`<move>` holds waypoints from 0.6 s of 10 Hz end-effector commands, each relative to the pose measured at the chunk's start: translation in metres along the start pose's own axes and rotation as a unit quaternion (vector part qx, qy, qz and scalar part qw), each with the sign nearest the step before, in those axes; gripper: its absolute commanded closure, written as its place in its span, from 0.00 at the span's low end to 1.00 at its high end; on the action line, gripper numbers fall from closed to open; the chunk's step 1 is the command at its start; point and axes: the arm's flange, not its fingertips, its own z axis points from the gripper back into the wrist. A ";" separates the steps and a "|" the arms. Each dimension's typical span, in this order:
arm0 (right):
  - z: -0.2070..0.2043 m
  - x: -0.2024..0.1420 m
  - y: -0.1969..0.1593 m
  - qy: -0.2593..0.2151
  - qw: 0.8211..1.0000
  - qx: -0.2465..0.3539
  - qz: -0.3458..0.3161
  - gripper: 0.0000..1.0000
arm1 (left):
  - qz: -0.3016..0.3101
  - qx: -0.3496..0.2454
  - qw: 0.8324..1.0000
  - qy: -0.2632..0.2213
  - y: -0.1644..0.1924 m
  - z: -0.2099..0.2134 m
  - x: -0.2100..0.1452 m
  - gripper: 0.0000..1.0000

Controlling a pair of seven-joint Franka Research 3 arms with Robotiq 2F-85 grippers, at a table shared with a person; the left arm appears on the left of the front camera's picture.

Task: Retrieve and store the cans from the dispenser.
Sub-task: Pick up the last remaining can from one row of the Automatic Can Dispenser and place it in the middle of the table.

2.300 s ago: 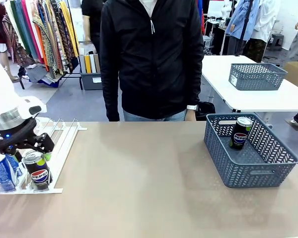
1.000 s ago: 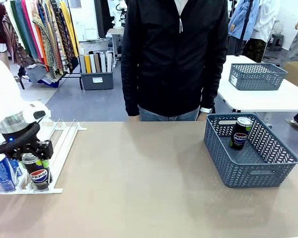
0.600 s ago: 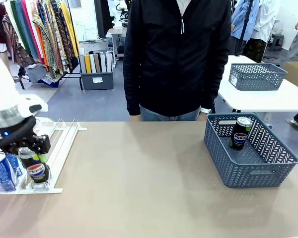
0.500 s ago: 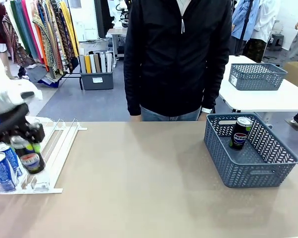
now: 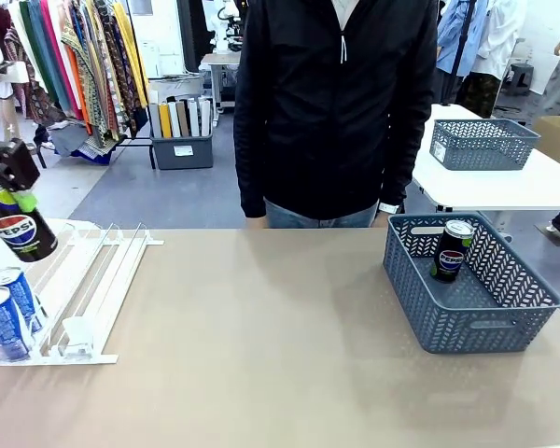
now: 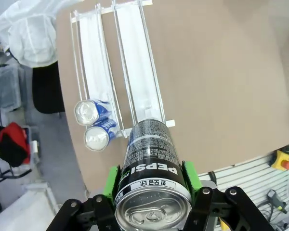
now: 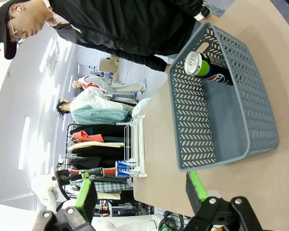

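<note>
My left gripper [image 5: 9,189] is shut on a black Pepsi can [image 5: 19,229], held tilted in the air above the far left end of the dispenser [image 5: 93,280]. In the left wrist view the green pads [image 6: 112,182] clamp the black can [image 6: 153,163] just under its silver top, high over the dispenser [image 6: 135,72]. Two blue cans [image 5: 5,313] stand at the front of the dispenser's left lanes, and the same blue cans [image 6: 94,126] appear from above. My right gripper [image 7: 140,197] is open with nothing between its fingers, near the basket [image 7: 216,110].
A grey-blue mesh basket [image 5: 467,322] sits at the table's right with one black can [image 5: 451,250] standing in it. A person in a black jacket [image 5: 331,103] stands at the far edge. The brown tabletop [image 5: 261,336] lies bare between dispenser and basket.
My left gripper has lifted the black can up out of the dispenser's front lane and carried it up and to the left. The blue cans have stayed where they were.
</note>
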 end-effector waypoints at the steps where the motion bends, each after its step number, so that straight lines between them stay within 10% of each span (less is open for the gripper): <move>1: 0.001 0.001 0.003 -0.003 1.000 0.009 -0.002 0.00 | -0.004 0.007 1.000 0.009 -0.003 -0.007 0.003 1.00; 6: 0.001 0.001 0.003 -0.003 1.000 0.009 -0.002 0.00 | -0.023 0.035 0.999 0.006 -0.041 -0.016 0.019 1.00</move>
